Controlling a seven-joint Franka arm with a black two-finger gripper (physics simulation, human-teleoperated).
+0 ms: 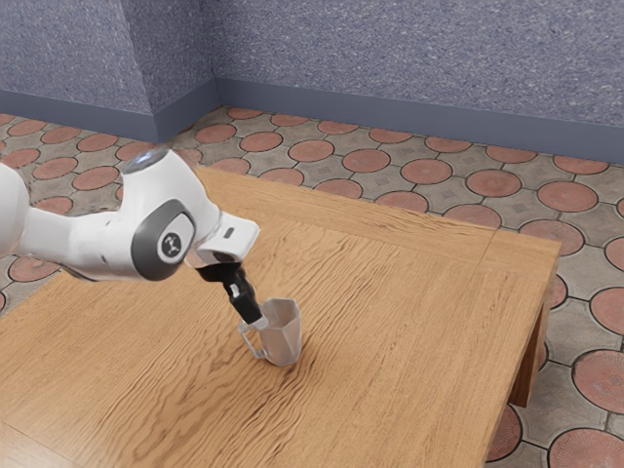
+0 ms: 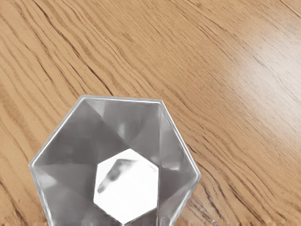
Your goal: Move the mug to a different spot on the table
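A grey faceted mug (image 1: 282, 336) with a hexagonal rim sits near the middle of the wooden table (image 1: 419, 292), standing upright, its small handle toward the exterior view's left. My black gripper (image 1: 252, 313) comes down at a slant onto the rim just above the handle, with its fingers closed on the mug's wall there. In the wrist view I look straight down into the mug (image 2: 117, 165), with its pale hexagonal bottom right under my hand and the table's wood grain (image 2: 211, 70) around it.
The tabletop stretches wide toward the exterior view's right, ending at an edge (image 1: 546, 292) with a drop to the tiled floor (image 1: 429, 171). My white arm (image 1: 127, 234) hangs over the table's left part.
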